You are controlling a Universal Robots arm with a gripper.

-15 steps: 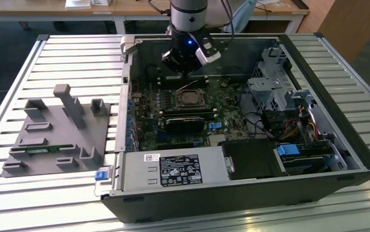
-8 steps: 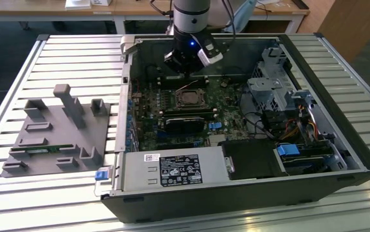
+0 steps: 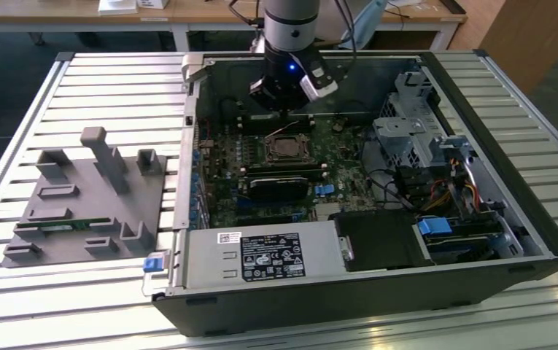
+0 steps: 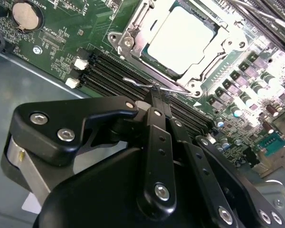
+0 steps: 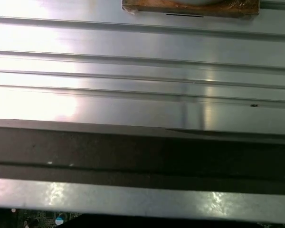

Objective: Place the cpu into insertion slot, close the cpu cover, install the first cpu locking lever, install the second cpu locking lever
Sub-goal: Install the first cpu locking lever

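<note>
- Looking at the exterior view, you see the open computer case (image 3: 376, 219) lying on the slatted metal counter (image 3: 113, 80), with the arm (image 3: 289, 29) reaching down into the case near its far wall. The pincer (image 3: 281, 109) hangs just above the far edge of the insertion slot (image 3: 287, 148), which sits on the green motherboard (image 3: 259, 182) toward the far side of the case. A grey fixture block (image 3: 89, 204) rests on the counter beside the case, on the exterior view's left, apart from it.
- Turning to the second wrist view, you find the cpu (image 4: 180, 40) already lying flat in the insertion slot, its pale metal top bare. The cpu cover (image 4: 133, 35) frames it closely on all sides. The pincer (image 4: 157, 92) has its two black fingers (image 4: 154, 102) pressed together, clenched on a thin wire locking lever (image 4: 140, 83) that runs along the near edge of the socket, just beside the dark memory slots (image 4: 114, 76). A coin battery (image 4: 26, 14) sits on the board well apart.
- Checking the first wrist view, you get the ribbed counter surface (image 5: 142, 71) and the dark rim of the case wall (image 5: 142, 152).
</note>
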